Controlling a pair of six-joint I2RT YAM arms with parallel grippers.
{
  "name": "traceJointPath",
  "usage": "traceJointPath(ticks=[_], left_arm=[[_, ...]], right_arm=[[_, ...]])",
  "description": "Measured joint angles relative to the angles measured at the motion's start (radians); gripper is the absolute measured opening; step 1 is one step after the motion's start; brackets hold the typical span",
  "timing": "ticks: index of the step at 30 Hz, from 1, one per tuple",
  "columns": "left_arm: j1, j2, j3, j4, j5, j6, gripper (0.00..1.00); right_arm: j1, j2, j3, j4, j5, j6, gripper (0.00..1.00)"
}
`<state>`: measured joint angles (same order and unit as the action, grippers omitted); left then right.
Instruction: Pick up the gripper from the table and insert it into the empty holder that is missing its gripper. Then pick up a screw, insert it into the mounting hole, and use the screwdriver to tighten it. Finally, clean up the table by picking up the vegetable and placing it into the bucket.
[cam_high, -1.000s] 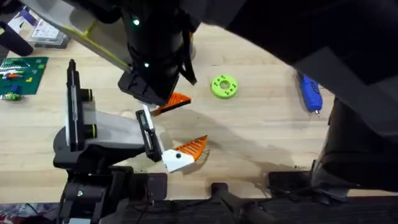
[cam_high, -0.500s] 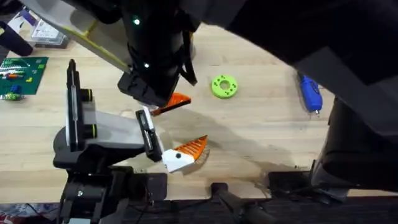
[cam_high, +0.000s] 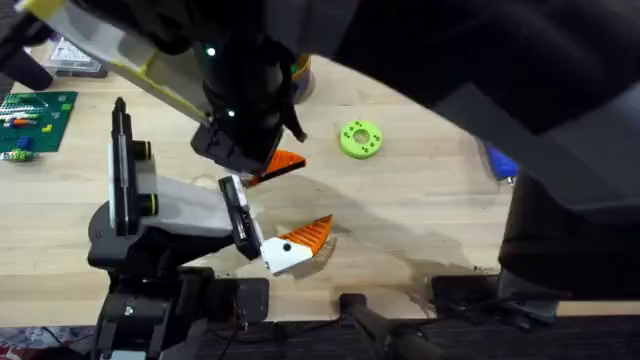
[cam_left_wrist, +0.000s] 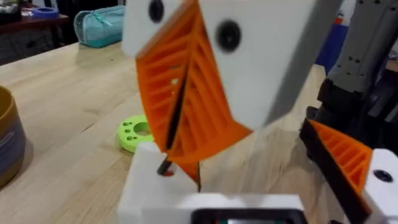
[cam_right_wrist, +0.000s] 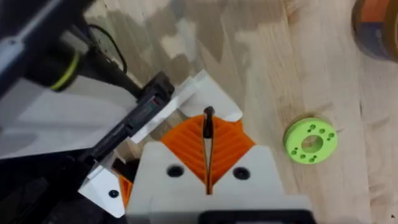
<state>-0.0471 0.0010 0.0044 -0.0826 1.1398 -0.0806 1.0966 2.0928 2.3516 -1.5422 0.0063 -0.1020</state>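
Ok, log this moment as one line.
step: screw placing | right claw shut on screw beside holder | screwdriver lying on table | disc on table

Quick count: one green disc (cam_high: 360, 139), one blue screwdriver (cam_high: 501, 162) half hidden, one holder stand (cam_high: 150, 215), two orange-ribbed gripper pieces near it (cam_high: 297, 244), one circuit board (cam_high: 33, 118), one cup (cam_left_wrist: 10, 144).

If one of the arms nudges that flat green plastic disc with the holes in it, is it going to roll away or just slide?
The flat green plastic disc lies on its face on the wooden table, so a nudge would probably slide it, not roll it. It looks rigid and likely light for its size, so it may skid easily. Sitting so low, it could be awkward to pinch from above.
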Motion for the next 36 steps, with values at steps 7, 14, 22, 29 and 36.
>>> traceJointPath(ticks=[7,14,22,29,36], left_arm=[[0.0,0.0,0.0,0.007,-0.008,-0.002,0.989],[0.0,0.0,0.0,0.008,-0.01,-0.002,0.989],[0.001,0.0,0.0,0.005,-0.015,-0.006,0.989],[0.001,0.0,0.0,0.004,-0.01,-0.006,0.989],[0.001,0.0,0.0,0.005,-0.009,-0.006,0.989]], right_arm=[[0.0,0.004,0.0,-0.011,0.0,0.0,0.015],[0.0,0.004,0.0,-0.007,0.0,0.0,0.015],[0.0,0.004,0.0,0.027,0.0,0.0,0.015],[0.0,0.004,0.0,0.055,0.0,0.0,0.015],[0.0,0.004,0.0,0.054,0.0,0.0,0.015]])
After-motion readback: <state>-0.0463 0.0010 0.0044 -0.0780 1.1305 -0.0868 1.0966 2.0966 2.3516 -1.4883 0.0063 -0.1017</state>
